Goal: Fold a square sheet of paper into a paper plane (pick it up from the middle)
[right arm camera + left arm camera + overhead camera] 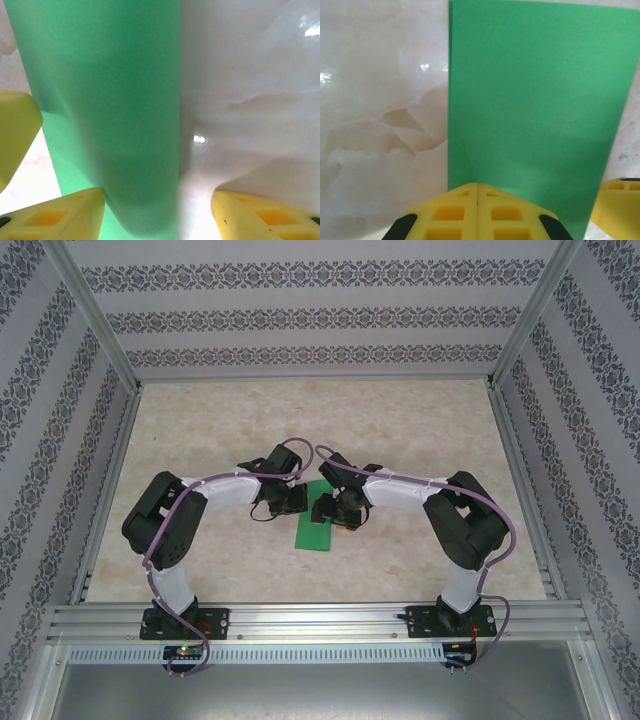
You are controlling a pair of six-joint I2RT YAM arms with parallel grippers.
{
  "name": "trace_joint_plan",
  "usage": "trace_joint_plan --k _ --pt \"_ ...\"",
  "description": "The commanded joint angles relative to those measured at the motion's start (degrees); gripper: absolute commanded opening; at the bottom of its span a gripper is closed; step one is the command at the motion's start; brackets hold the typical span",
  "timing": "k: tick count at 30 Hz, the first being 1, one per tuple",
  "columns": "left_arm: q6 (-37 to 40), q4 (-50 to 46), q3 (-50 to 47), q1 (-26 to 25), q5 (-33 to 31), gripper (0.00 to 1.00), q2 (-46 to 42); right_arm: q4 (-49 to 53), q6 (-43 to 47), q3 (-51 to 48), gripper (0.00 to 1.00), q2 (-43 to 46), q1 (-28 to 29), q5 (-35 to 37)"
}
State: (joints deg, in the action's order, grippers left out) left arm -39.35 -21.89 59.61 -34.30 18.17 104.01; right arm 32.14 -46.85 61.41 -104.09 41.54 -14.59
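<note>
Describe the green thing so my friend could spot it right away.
On the pale marble-look table, find where the left arm and right arm nearly meet. Just nearer their bases lies a sheet of paper. It is the only bright-green thing there.

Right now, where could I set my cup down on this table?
The far half of the marble table, up to the back wall, is bare; so are the narrow strips outside the left arm and right arm. The middle is crowded: left fingers and right fingers meet at the green paper.
</note>
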Motion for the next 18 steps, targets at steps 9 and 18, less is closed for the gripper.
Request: trace_joint_plan --k 9,18 --pt "0.73 0.74 -0.19 -0.84 -0.21 0.0 3.02 0.54 -0.53 -1.99 0.63 -3.82 0.83 3.35" --pt "2.36 -1.11 0.72 -0.87 -1.63 0.0 3.04 -2.26 -1.04 -3.0 0.72 8.8 0.15 7.44"
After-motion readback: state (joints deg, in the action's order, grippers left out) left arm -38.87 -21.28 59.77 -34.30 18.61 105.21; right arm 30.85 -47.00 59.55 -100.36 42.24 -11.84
